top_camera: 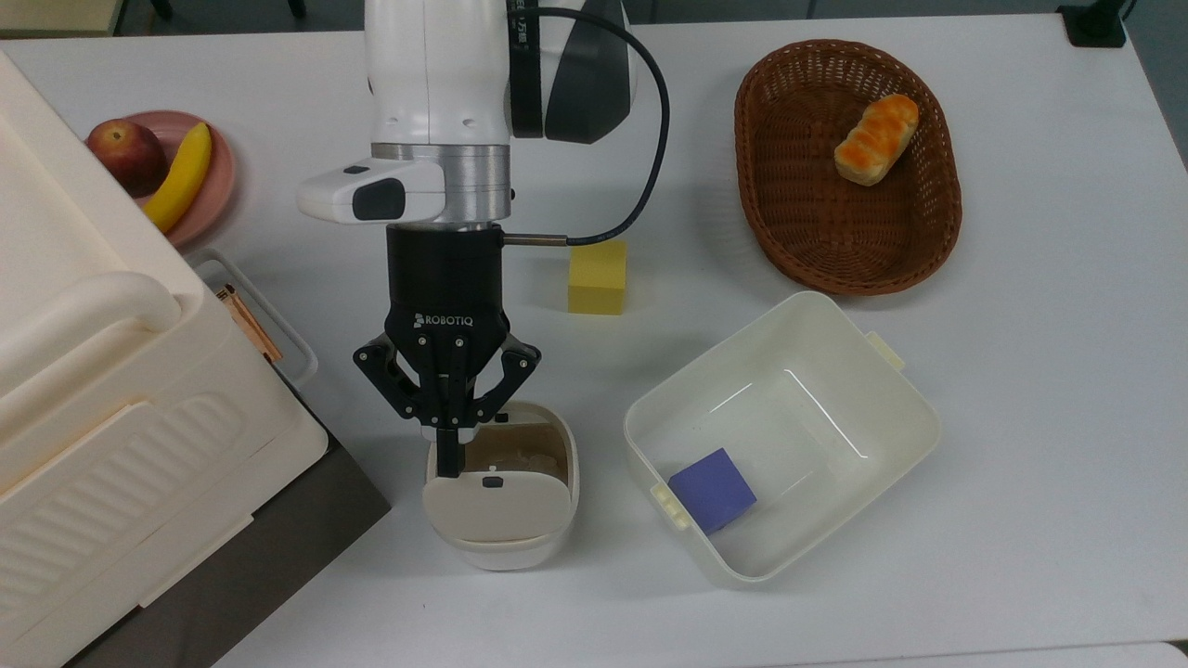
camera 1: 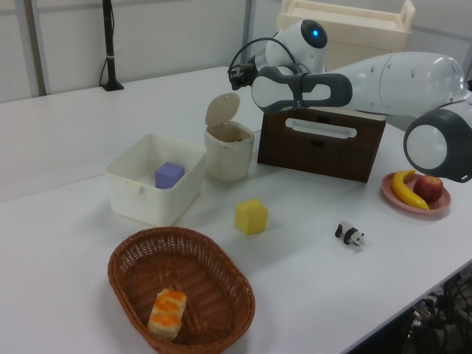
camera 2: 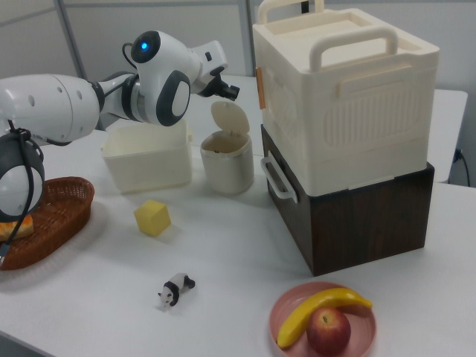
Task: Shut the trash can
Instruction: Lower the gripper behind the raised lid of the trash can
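The trash can (top_camera: 509,553) is a small cream-white bin near the table's front edge in the top view. Its flat lid (top_camera: 497,510) with a small black latch stands raised, so the inside shows. My gripper (top_camera: 449,461) is shut and empty. It hangs over the can's opening at the top view's left, its tip just short of the raised lid. In the left view the can (camera 1: 229,153) and its lid (camera 1: 222,110) sit just below the gripper (camera 1: 235,74). The right view shows the can (camera 2: 227,163) with the gripper (camera 2: 231,92) above the lid (camera 2: 229,117).
A white tub (top_camera: 914,408) holding a purple block (top_camera: 713,489) stands at the can's right in the top view. A yellow cube (top_camera: 597,276), a wicker basket (top_camera: 942,232) with bread, a pink fruit plate (top_camera: 223,176) and a big cream box (top_camera: 121,371) surround it. A toy panda (camera 1: 349,234) lies nearby.
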Robot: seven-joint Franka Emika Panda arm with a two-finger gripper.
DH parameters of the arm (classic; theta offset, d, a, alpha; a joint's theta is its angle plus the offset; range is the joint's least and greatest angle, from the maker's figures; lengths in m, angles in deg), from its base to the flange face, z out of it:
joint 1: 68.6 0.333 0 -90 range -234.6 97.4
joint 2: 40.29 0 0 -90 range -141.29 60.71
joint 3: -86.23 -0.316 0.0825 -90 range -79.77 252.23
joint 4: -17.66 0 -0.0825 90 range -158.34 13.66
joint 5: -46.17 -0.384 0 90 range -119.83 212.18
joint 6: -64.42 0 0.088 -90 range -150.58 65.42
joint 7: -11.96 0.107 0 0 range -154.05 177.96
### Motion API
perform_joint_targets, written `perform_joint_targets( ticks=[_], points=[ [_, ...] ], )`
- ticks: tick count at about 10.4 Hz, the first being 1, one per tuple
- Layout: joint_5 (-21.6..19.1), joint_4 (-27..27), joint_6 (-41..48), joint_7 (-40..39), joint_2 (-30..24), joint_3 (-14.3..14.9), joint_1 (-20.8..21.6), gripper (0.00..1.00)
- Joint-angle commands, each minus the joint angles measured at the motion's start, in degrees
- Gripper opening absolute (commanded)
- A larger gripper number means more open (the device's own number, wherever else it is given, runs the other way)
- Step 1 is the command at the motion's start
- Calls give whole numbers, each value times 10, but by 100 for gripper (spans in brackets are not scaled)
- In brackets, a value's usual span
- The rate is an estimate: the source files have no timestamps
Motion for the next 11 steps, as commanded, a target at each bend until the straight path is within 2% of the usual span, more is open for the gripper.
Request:
perform_joint_targets(
  ticks=[1, 11],
  points=[
    [19, 10, -10, -2, 12, 0, 5, 0],
    [42, 14, -54, -2, 25, 0, 8, 0]
  ],
)
